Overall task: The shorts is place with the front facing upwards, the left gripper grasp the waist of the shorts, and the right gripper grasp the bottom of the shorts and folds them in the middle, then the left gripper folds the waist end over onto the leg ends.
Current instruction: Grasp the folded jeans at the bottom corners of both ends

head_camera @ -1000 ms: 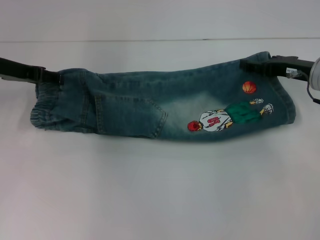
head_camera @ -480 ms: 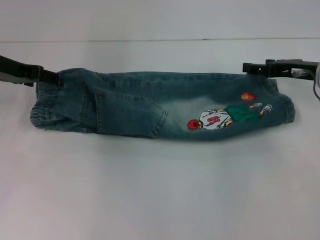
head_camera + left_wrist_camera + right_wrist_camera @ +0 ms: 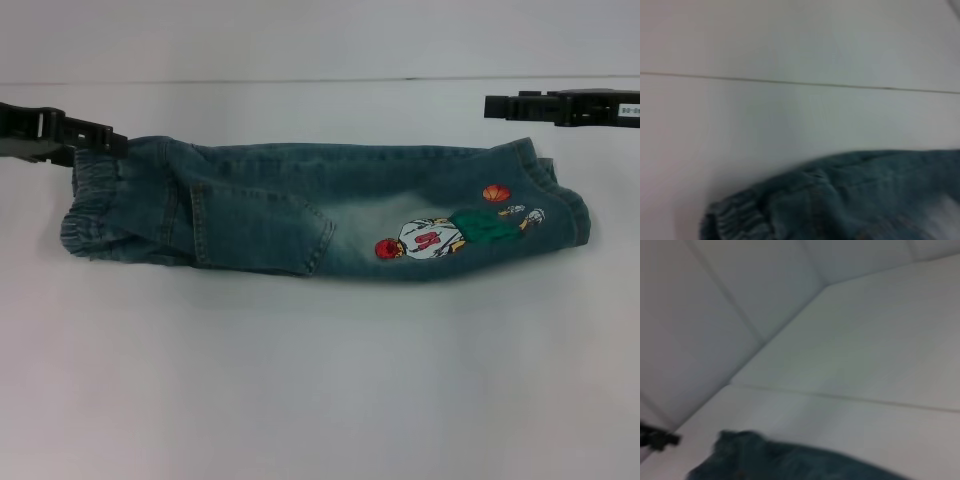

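Observation:
The blue denim shorts [image 3: 300, 210] lie flat across the table, folded lengthwise, pocket and cartoon patch [image 3: 440, 238] facing up. The gathered waist [image 3: 85, 215] is at the left end and the leg ends [image 3: 565, 200] at the right. My left gripper [image 3: 118, 140] hovers open just above the waist's far corner, holding nothing. My right gripper [image 3: 492, 106] hangs open, clear of the cloth, above and behind the hems. In the left wrist view, the waist [image 3: 735, 220] shows below the camera. The right wrist view shows the denim [image 3: 770, 460] and the other arm's gripper [image 3: 660, 439] far off.
The white table [image 3: 320, 380] stretches wide in front of the shorts. A seam line [image 3: 300, 80] runs across it behind the shorts.
Both grippers let go of the far edge of the shorts and rose away. The lifted edge at the hems dropped flat. The right gripper moved up and back the most.

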